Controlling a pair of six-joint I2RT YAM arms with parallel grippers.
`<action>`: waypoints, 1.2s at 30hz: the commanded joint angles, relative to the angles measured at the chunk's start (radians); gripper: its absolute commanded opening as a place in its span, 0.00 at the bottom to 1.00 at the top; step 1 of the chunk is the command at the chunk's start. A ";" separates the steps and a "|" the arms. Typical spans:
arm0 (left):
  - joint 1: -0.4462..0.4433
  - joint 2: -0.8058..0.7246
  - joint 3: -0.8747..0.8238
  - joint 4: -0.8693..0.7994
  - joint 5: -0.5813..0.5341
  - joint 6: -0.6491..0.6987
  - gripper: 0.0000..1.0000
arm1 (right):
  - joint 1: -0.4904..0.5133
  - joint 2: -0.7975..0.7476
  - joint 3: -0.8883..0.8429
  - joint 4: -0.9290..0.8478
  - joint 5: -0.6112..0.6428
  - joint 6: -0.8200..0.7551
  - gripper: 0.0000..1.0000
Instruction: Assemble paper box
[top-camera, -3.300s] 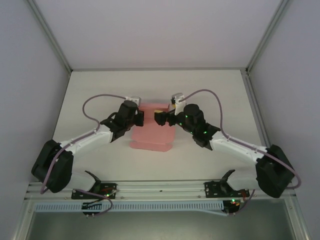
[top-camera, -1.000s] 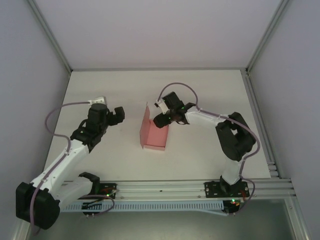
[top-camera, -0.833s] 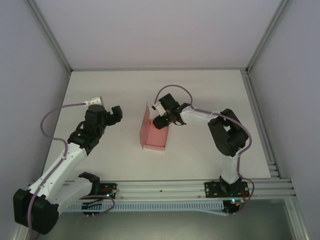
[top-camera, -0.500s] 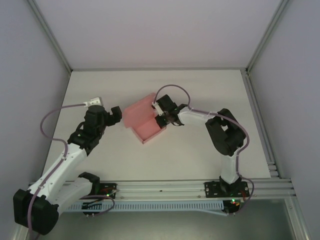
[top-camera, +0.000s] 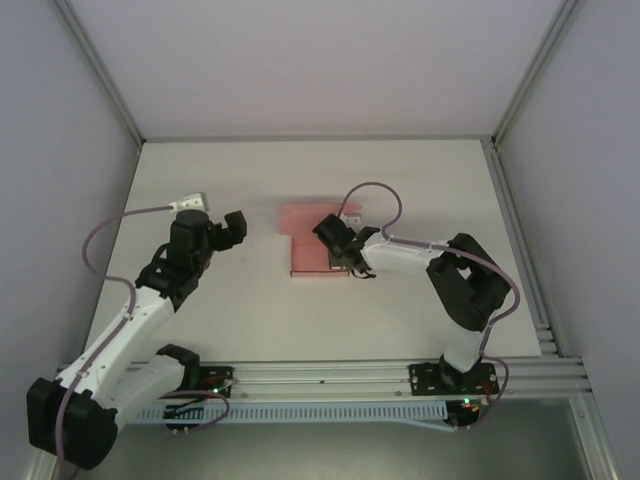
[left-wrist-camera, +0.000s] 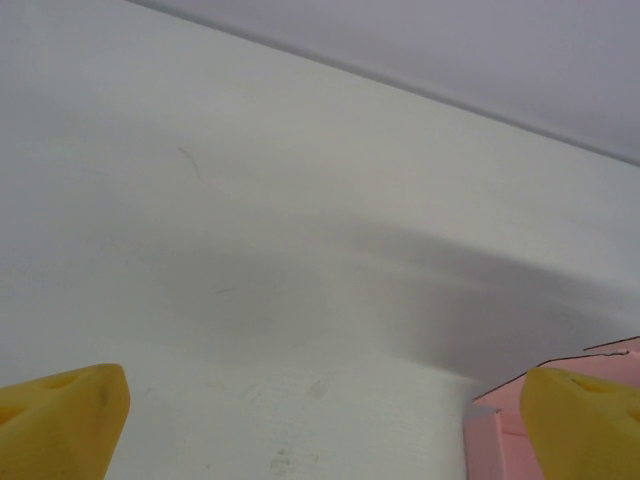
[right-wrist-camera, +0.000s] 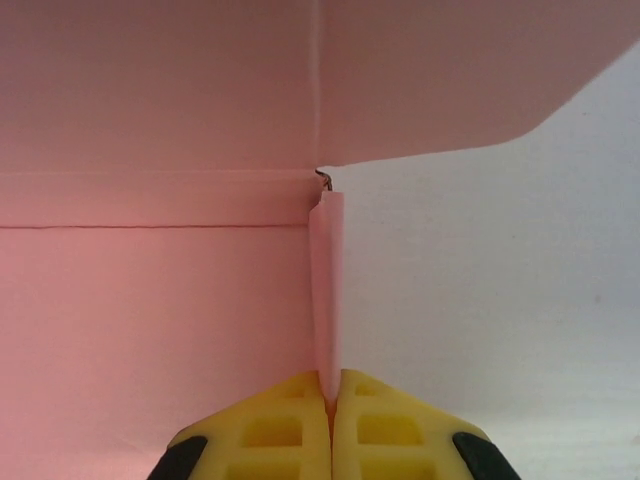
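Paper box (top-camera: 305, 250): one, pink card

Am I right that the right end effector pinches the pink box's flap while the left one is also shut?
No: the left end effector is open, jaws wide apart in the left wrist view. The right end effector does pinch the paper box.

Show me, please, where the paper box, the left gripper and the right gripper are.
paper box (top-camera: 305, 252): top view, on its flat pink panel.
left gripper (left-wrist-camera: 320, 425): left wrist view, midway between its open yellow fingers.
right gripper (right-wrist-camera: 330, 388): right wrist view, between fingertips pinching a thin pink flap.
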 joint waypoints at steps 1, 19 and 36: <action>0.005 0.034 -0.007 0.066 0.090 0.061 1.00 | 0.013 0.001 -0.010 -0.033 0.055 0.058 0.06; 0.006 0.257 0.055 0.194 0.536 0.485 1.00 | -0.051 -0.365 -0.148 0.243 -0.028 -0.430 1.00; 0.006 0.580 0.295 0.065 0.731 0.805 0.62 | -0.377 -0.259 -0.077 0.289 -0.687 -0.770 0.82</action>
